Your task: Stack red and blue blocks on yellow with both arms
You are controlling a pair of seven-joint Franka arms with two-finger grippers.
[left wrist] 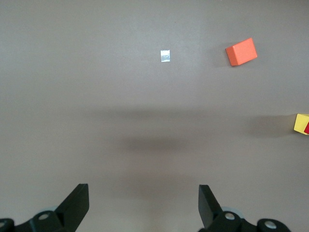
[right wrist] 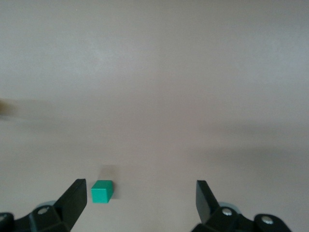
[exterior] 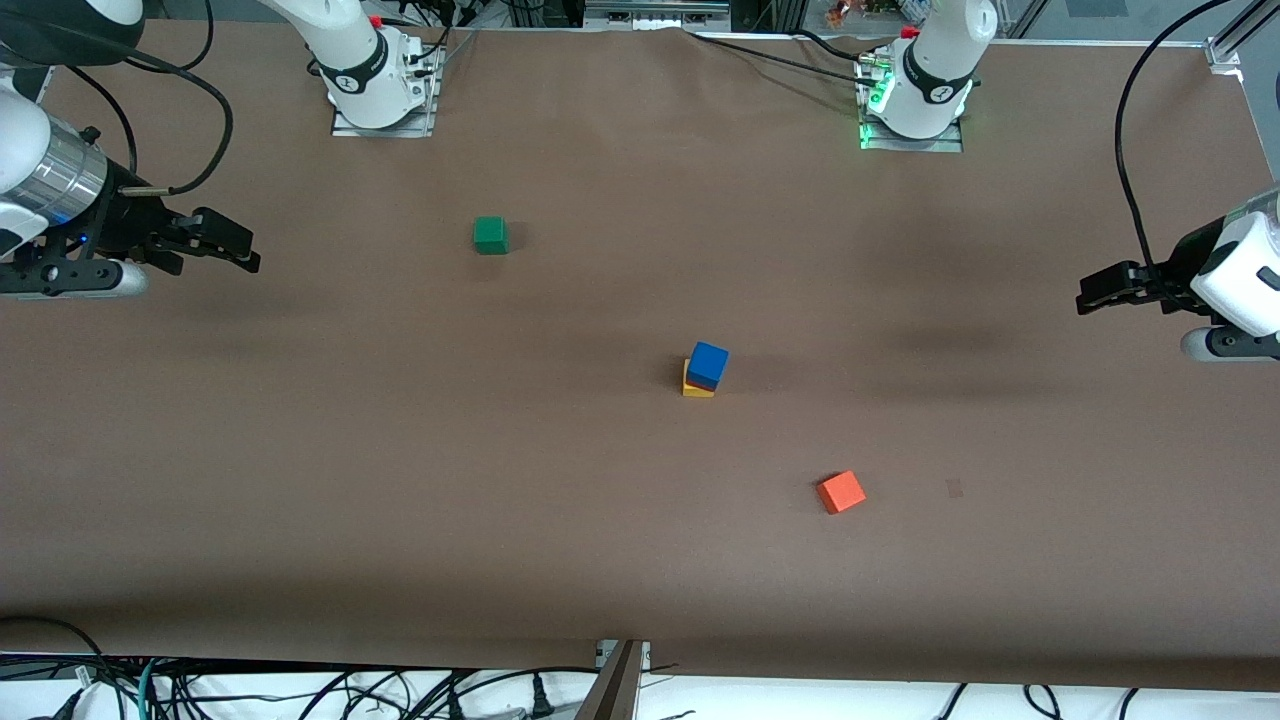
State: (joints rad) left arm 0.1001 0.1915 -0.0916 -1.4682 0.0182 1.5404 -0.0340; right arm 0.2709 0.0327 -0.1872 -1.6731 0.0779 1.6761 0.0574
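Standing near the middle of the brown tabletop (exterior: 620,500) is a three-cube stack: the blue block (exterior: 708,362) on top, a thin edge of the red block (exterior: 702,385) showing beneath it, and the yellow cube (exterior: 695,390) at the bottom, resting on the tabletop. The blue block sits slightly skewed, so the lower cubes peek out at the side toward the right arm's end and toward the front camera. The left wrist view catches only the edge of this stack, with the yellow cube and a sliver of red at the frame border. An orange-red cube (exterior: 841,492) lies alone, nearer the front camera than the stack and toward the left arm's end; a small pale patch (exterior: 955,488) marks the tabletop beside it. A green cube (exterior: 490,235) sits apart, farther from the front camera than the stack and toward the right arm's end. The left hand (exterior: 1090,297) hovers over the tabletop's edge at its own end, fingers (left wrist: 77,203) spread and holding nothing. The right hand (exterior: 245,255) hovers over its end, fingers (right wrist: 75,198) likewise spread and unloaded.
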